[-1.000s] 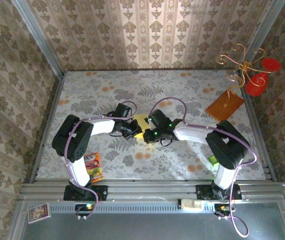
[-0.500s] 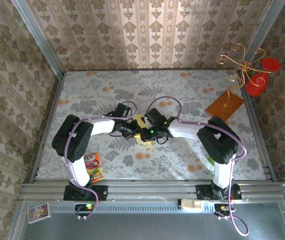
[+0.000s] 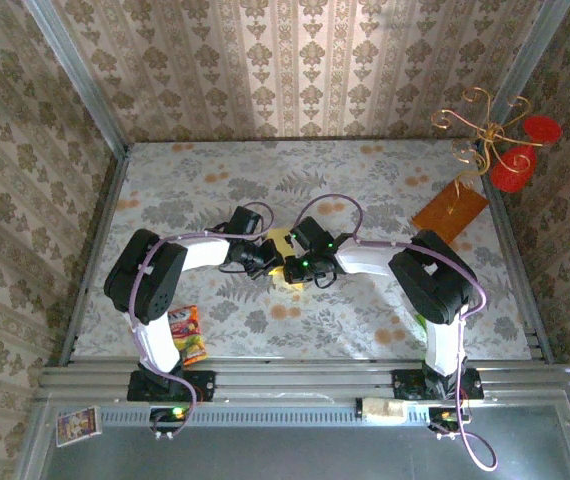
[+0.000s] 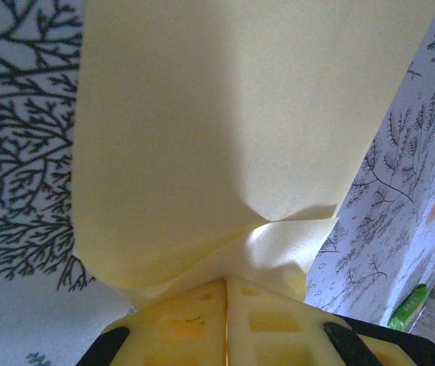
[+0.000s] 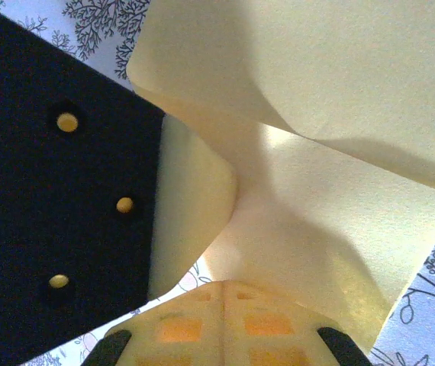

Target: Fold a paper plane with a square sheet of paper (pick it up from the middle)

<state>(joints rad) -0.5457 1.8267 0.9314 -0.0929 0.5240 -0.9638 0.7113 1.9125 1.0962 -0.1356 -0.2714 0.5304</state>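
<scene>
The pale-yellow sheet of paper lies on the middle of the table, pinched between both arms. My left gripper is shut on one edge; in the left wrist view the paper extends from the closed fingertips with a crease running to the right. My right gripper is shut on the paper too, its tips closed under a buckled, curling fold. The two grippers almost touch. The left gripper's black body stands close on the left of the right wrist view.
An orange-brown board lies at the back right under a gold wire ornament with red discs. A colourful snack packet lies by the left base. A small green packet lies near the right arm. Patterned walls close three sides.
The right arm has swung left, bringing its gripper up against the left gripper and bunching the paper between them. The left arm has barely moved.
</scene>
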